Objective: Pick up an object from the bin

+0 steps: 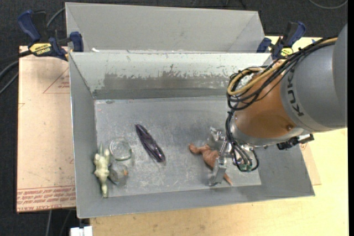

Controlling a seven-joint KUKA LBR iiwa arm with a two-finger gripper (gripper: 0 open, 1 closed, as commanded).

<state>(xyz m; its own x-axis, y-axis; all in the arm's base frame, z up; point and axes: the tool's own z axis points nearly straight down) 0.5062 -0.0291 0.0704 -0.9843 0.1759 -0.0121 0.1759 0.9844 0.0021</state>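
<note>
End effector low in bin, front right, just beside brown-pink lumpy toy, the nearest candidate for pick. Opening: cannot tell. Purple pod and clear cup close together, leftward.

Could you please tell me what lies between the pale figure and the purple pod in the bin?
In the camera view, a small clear cup sits between the pale figure and the purple pod, nearer the figure.

Small reddish-brown toy figure, flat, right of centre
</note>
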